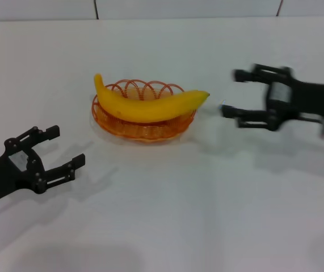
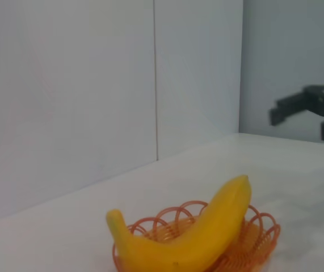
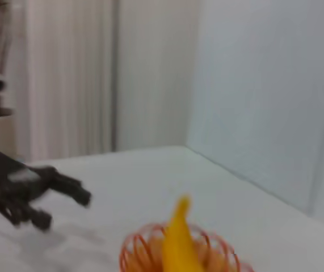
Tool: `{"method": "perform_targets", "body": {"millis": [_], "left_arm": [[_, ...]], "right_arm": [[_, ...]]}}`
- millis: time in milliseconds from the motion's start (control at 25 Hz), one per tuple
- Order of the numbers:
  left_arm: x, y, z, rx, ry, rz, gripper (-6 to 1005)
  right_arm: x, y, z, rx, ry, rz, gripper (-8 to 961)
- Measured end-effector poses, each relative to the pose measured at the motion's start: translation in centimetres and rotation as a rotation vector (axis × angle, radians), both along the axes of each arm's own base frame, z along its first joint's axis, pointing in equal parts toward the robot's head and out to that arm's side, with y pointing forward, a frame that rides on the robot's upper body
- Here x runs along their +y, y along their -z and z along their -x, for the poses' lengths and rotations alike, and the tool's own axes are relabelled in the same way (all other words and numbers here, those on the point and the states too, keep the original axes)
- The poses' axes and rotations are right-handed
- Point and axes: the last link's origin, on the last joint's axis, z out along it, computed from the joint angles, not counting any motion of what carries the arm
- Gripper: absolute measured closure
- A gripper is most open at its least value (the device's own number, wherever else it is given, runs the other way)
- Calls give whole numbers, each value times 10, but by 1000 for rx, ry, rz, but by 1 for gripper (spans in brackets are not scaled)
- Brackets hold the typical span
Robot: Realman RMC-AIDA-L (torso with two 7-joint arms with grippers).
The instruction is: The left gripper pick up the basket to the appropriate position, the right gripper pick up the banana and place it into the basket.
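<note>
The yellow banana (image 1: 150, 105) lies across the orange wire basket (image 1: 129, 128), which rests on the white table in the middle of the head view. Its ends stick out over the rim. My left gripper (image 1: 64, 150) is open and empty at the lower left, apart from the basket. My right gripper (image 1: 234, 92) is open and empty to the right of the banana's tip, a short gap away. The left wrist view shows the banana (image 2: 207, 235) in the basket (image 2: 264, 238) and the right gripper (image 2: 301, 110) beyond. The right wrist view shows the banana (image 3: 180, 241), the basket (image 3: 139, 249) and the left gripper (image 3: 62, 207).
The white table (image 1: 167, 215) spreads all around the basket. White wall panels (image 1: 150, 7) stand along the far edge. Nothing else lies on the table.
</note>
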Motion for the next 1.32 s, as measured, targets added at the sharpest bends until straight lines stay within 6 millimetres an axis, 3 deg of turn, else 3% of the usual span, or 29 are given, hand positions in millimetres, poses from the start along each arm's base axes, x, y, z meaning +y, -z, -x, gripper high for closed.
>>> {"method": "perform_targets", "body": {"millis": [160, 320, 480, 1320], "left_arm": [[-2, -1, 3, 0, -15, -9, 128], [-2, -7, 10, -5, -44, -41, 128], [-5, -12, 16, -4, -64, -72, 128], [-5, -10, 14, 15, -35, -80, 127]], "right_arm": [[-20, 2, -42, -15, 82, -20, 124], [-34, 15, -59, -48, 69, -25, 118], [-40, 23, -58, -49, 34, -41, 118], [-35, 15, -59, -20, 60, -92, 118]]}}
